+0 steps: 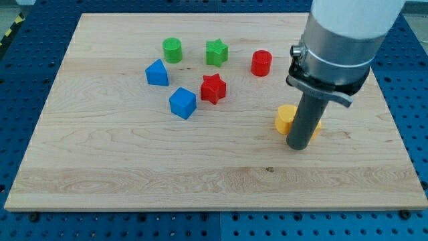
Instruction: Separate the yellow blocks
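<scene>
On the pale wooden board [134, 167], my tip [298, 147] rests at the near right, touching the yellow cylinder block [285, 118]; a second yellow block [317, 125] peeks out behind the rod, shape unclear. No claw exists.

A pale grey cylindrical arm body narrows into a metal collar with a black clamp and screw, ending in a straight dark rod, my tip [298, 146].

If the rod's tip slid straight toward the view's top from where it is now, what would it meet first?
Most likely the yellow blocks: my tip sits just below them, apparently touching or nearly so. The rod hides part of them, so exact contact is unclear.
</scene>
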